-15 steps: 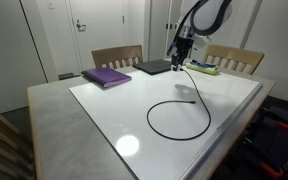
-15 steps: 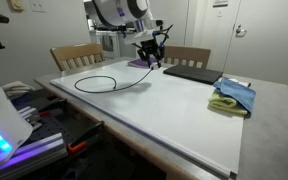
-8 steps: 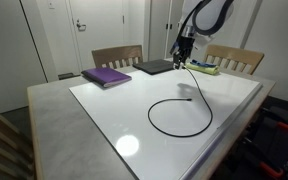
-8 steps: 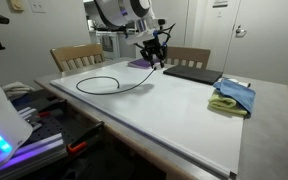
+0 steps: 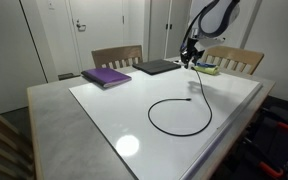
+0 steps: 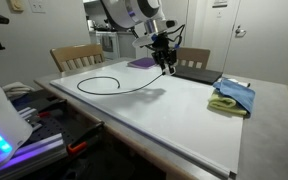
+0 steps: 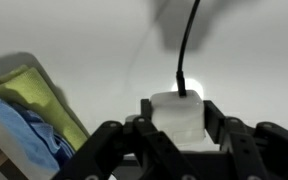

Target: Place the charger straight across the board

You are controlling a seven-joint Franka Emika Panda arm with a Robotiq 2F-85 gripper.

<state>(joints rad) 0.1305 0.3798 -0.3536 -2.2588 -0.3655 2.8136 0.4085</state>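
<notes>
The charger is a thin black cable (image 5: 180, 112) lying in a loop on the glossy white board (image 5: 114, 110); the loop also shows in an exterior view (image 6: 102, 83). My gripper (image 5: 191, 56) is shut on the charger's white plug (image 7: 178, 117) and holds it down at the board's far side, near the laptop. The cable (image 7: 185, 45) runs from the plug along the board. In an exterior view the gripper (image 6: 168, 66) is down at the board. The dark connector end shows on the board by the loop.
A purple book (image 5: 106, 76) and a dark laptop (image 5: 156, 67) lie at the board's far edge. Green and blue cloths (image 6: 232, 96) lie beside the gripper and show in the wrist view (image 7: 24, 120). Wooden chairs (image 5: 116, 56) stand behind the grey table (image 5: 54, 130).
My gripper has moved with the plug past the laptop toward the cloths, drawing the cable's free stretch after it. The loop on the board has shifted only slightly.
</notes>
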